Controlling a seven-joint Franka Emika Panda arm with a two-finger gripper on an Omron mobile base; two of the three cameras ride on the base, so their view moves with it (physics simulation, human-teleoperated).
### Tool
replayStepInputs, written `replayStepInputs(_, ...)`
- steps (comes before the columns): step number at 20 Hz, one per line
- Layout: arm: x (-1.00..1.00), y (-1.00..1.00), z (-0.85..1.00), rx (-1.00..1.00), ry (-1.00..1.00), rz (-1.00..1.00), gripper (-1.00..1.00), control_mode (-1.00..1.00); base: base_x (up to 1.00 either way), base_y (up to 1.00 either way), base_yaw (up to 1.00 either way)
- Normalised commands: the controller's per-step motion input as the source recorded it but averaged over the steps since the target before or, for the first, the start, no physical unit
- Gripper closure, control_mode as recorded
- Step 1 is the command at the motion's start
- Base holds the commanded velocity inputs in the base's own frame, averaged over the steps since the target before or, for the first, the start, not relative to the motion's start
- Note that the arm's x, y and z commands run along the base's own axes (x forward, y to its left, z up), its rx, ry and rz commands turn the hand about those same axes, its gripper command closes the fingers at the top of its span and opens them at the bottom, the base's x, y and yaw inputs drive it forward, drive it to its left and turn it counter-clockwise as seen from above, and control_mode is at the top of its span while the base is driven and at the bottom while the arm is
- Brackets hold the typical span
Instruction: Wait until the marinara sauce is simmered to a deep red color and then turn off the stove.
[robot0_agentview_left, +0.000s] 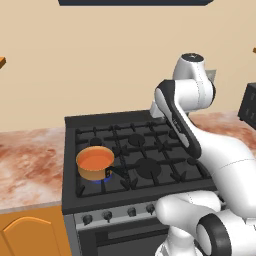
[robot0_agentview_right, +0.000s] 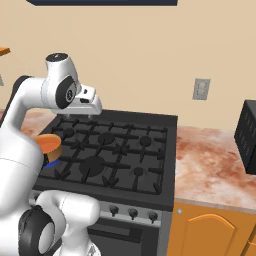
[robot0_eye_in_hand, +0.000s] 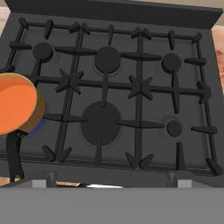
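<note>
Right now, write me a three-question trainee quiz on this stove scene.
1. True or false: the sauce in the saucepan is orange, not deep red.
2. Multiple choice: where on the stove does the saucepan sit? A) front left burner B) back right burner C) centre burner
3. Fill in: a small ____ flame shows under the saucepan.

Key
1. True. The sauce is a flat orange disc in both the left base and hand views.
2. A. It sits on the front left burner, handle pointing toward the knobs.
3. Blue, so that burner is lit.
</note>
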Motion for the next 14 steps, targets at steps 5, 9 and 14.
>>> replayStepInputs(5,0.00,0.00,0.00,0.00,0.00,0.00,-1.00,-1.00,0.00,0.00,0.00)
replayStepInputs(9,0.00,0.00,0.00,0.00,0.00,0.00,-1.00,-1.00,0.00,0.00,0.00)
replayStepInputs(14,0.00,0.00,0.00,0.00,0.00,0.00,-1.00,-1.00,0.00,0.00,0.00)
